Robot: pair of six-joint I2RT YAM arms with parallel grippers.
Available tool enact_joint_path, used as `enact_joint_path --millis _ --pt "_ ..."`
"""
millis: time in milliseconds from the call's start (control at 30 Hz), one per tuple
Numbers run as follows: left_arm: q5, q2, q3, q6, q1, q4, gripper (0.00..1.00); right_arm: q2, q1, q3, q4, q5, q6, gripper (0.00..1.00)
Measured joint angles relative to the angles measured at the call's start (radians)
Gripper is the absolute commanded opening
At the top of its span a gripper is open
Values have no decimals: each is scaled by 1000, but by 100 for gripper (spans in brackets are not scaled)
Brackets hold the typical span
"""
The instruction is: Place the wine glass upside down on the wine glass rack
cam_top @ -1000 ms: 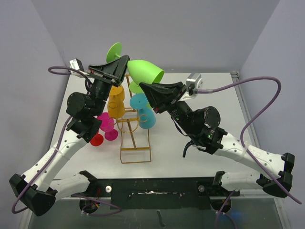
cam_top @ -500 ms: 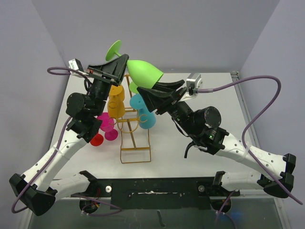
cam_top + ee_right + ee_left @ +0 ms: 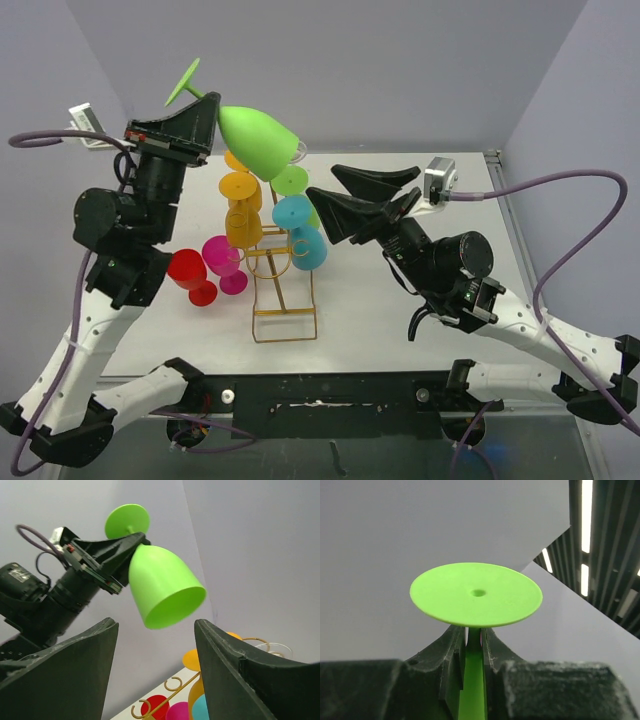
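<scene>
The green wine glass point(image 3: 255, 140) hangs in the air, tilted, its bowl mouth pointing down to the right above the gold wire wine glass rack point(image 3: 285, 290). My left gripper point(image 3: 205, 105) is shut on its stem just under the round foot point(image 3: 476, 595); the stem point(image 3: 474, 655) sits pinched between the jaws. My right gripper point(image 3: 321, 181) stands open to the right of the bowl, apart from it. In the right wrist view the bowl point(image 3: 162, 592) floats above the wide gap between my fingers point(image 3: 65, 675), with the rack's ring hooks point(image 3: 172, 684) below.
Hanging on the rack or standing beside it are an orange glass point(image 3: 242, 215), a cyan glass point(image 3: 298, 235), a magenta glass point(image 3: 225, 258) and a red glass point(image 3: 190, 272). A second green foot point(image 3: 290, 180) shows behind the rack top. Purple cables loop off both wrists.
My right gripper opened, let go of the green bowl and drew back to the right. The left arm lifted the glass up and to the left.
</scene>
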Motion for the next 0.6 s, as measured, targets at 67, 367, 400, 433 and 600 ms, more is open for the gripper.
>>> enact_joint_path --millis 67,367,400,433,600 --pt "-24 -22 56 112 8 -76 0 -10 0 -6 -7 10 0 63" --pt "-167 -185 80 501 9 -328 0 -56 0 -53 -76 63 0 64" --pt "-181 -207 68 531 9 -346 0 -61 0 -58 -88 69 0 64" --pt "-196 -235 47 563 9 -371 0 -69 0 -63 -102 75 0 64" --pt "-209 -327 -28 647 9 -484 0 -125 0 -102 -161 106 2 64"
